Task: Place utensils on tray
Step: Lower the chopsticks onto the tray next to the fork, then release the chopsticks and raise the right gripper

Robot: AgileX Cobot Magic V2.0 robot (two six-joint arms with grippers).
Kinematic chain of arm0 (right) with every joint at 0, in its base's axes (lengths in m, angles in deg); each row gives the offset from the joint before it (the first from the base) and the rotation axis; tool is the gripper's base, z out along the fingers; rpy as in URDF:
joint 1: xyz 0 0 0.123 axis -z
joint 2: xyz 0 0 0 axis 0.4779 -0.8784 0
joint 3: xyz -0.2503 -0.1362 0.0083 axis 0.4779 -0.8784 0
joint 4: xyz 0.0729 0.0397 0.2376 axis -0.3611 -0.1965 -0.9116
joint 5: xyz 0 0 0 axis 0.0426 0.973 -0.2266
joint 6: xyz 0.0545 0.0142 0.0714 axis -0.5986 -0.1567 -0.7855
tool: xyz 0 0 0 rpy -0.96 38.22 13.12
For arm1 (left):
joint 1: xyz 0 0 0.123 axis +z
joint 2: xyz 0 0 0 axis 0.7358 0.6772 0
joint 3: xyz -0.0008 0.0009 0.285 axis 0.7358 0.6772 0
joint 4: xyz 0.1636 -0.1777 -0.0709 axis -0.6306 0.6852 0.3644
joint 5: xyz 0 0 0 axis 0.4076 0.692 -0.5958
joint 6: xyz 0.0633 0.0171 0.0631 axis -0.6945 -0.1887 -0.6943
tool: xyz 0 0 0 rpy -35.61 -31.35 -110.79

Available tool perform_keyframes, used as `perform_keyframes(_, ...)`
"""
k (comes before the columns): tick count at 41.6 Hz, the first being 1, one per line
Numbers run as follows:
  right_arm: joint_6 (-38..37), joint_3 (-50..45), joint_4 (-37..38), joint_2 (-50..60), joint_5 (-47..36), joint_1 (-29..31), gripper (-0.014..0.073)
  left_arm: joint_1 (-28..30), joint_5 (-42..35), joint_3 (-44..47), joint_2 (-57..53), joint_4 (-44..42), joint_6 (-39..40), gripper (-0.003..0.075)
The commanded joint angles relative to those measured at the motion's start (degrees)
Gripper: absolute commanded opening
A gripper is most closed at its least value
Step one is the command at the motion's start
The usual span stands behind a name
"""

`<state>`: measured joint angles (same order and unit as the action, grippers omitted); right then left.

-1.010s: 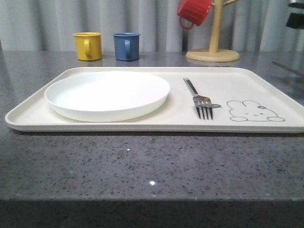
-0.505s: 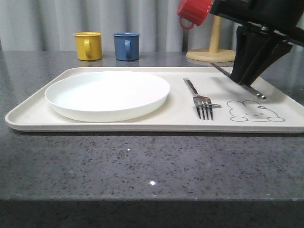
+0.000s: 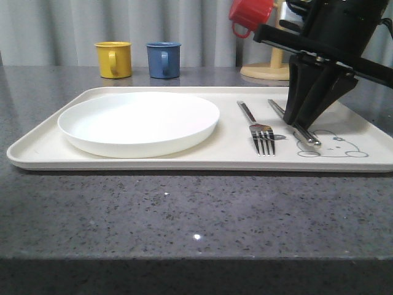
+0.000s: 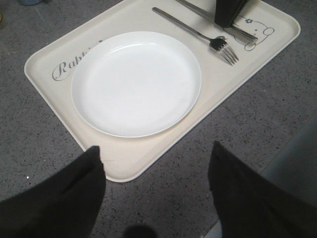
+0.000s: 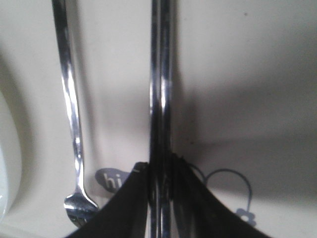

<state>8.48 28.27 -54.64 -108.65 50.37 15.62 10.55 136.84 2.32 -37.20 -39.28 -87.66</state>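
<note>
The cream tray (image 3: pixel 184 165) lies on the grey counter with a silver fork (image 3: pixel 258 126) on its right half. My right gripper (image 3: pixel 299 121) is shut on a pair of silver chopsticks (image 3: pixel 276 107), held low over the tray just right of the fork, their near end at the rabbit drawing (image 3: pixel 334 146). In the right wrist view the chopsticks (image 5: pixel 161 74) run straight out from between the closed fingers (image 5: pixel 124 208), parallel to the fork (image 5: pixel 69 109). My left gripper (image 4: pixel 156 148) is open with nothing in it, above the counter at the tray's corner (image 4: pixel 124 168).
A round white plate (image 3: pixel 139 120) fills the tray's left half. Behind the tray stand a yellow cup (image 3: pixel 114 59) and a blue cup (image 3: pixel 163 59). A wooden mug tree (image 3: pixel 275 67) with a red mug (image 3: pixel 250 13) stands at the back right, close behind my right arm.
My right arm came in from the right holding the chopsticks, then moved left and down until they lie low beside the fork. Fork and plate have not moved.
</note>
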Motion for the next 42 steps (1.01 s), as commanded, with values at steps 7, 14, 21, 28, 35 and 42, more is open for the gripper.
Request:
perform_keyframes(7, 0.56, 1.85, -1.04, 2.85, -0.43, 0.06, 0.0278, -0.44, -4.13, -1.46, -0.25, 0.53, 0.42, 0.0439)
perform_keyframes(14, 7.71, 2.85, 1.54, 6.46, 1.86, 0.06, 0.0278, -0.44, -4.13, -1.46, -0.25, 0.53, 0.42, 0.0439)
perform_keyframes(21, 9.80, 2.85, 12.14, 13.87, 4.78, 0.30, 0.0278, -0.44, -4.13, -1.46, -0.25, 0.53, 0.42, 0.0439)
perform_keyframes(28, 9.80, 2.85, 22.39, 18.54, 8.59, 3.69, 0.0278, -0.44, -4.13, -1.46, -0.25, 0.53, 0.42, 0.0439)
perform_keyframes(35, 11.05, 2.66, 22.61, 18.84, 10.59, 13.71, 0.0276, -0.44, -4.13, -1.46, -0.25, 0.53, 0.42, 0.0439)
perform_keyframes(42, 15.07, 0.76, 21.87, 16.94, 10.57, 22.54, 0.0276, -0.44, -4.13, -1.46, -0.25, 0.53, 0.42, 0.0439)
